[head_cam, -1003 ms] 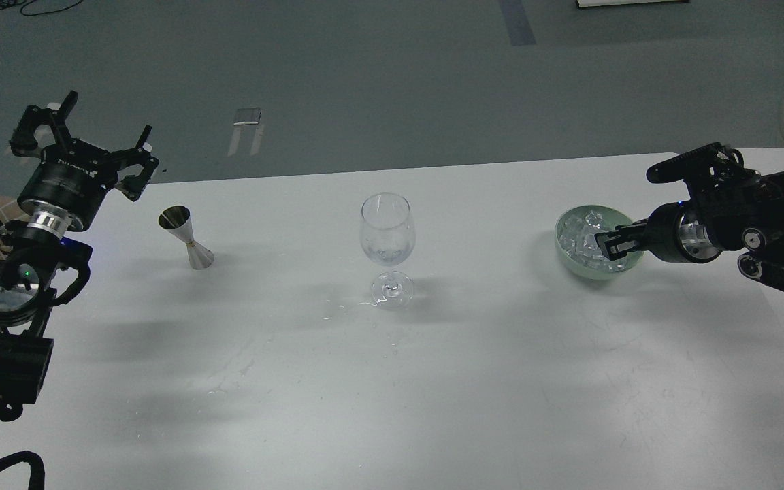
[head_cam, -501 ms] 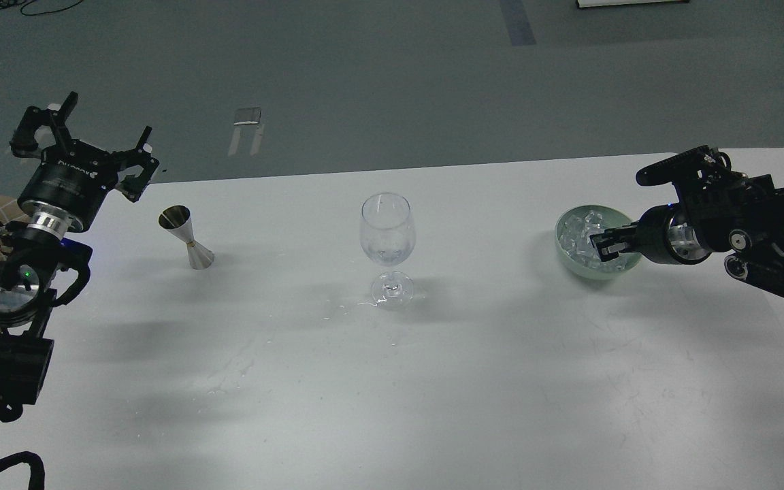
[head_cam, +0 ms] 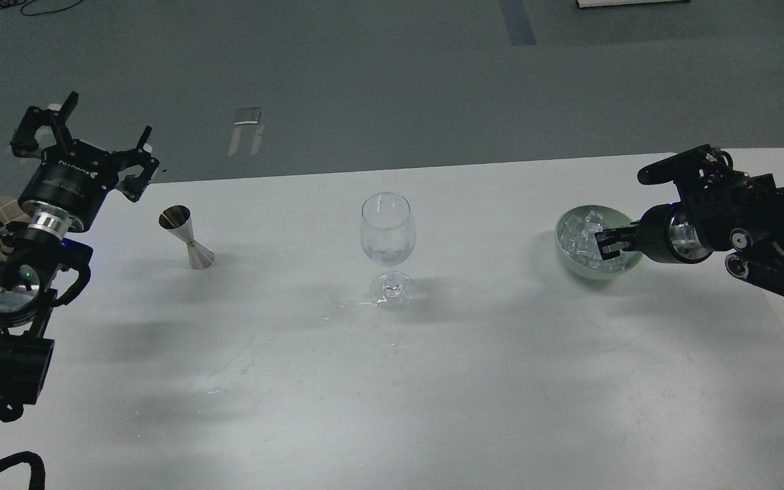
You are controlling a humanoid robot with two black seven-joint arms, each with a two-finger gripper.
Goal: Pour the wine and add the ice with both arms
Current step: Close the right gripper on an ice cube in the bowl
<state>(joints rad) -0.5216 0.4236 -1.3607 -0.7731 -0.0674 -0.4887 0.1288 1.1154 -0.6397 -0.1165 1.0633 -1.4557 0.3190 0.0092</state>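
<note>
A clear stemmed wine glass (head_cam: 387,231) stands mid-table with a little colourless wine (head_cam: 386,256) at the bottom of its bowl. A steel jigger (head_cam: 187,238) stands to its left. A pale green bowl (head_cam: 564,243) at the right holds a heap of clear ice cubes (head_cam: 581,230). My right gripper (head_cam: 604,243) reaches in from the right, its dark fingertips low over the ice at the bowl's right side; I cannot tell how its fingers stand or whether they hold a cube. My left gripper (head_cam: 91,135) is open and empty, raised up and left of the jigger.
The white table (head_cam: 392,381) has small water drops around the glass foot. Its far edge runs just behind the jigger and the bowl, with grey floor beyond. My left arm's joints stand along the left edge.
My right gripper shifted slightly left into the bowl, then a little back to the right. My left arm, the glass and the jigger have not moved.
</note>
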